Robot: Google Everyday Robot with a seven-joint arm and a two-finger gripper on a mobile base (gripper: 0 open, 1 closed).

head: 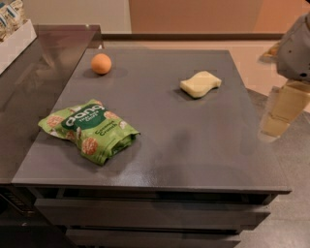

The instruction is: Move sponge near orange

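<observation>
We see matte dark grey cabinet top (193,160), soft sheen across front half. Drawer fronts (145,213) stacked below front edge. Glossy dark counter (43,72) adjoins at left, white bin (17,43) on its far end. Behind: pale wall (72,12) left, orange-tan panel (193,14) right, dark baseboard (184,36) along foot. Tan floor (252,63) beyond. Gripper (276,123) hangs just off cabinet's right edge.

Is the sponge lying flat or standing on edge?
Flat: the sponge lies broad face up on the table. The gripper hangs beyond its right edge.
</observation>
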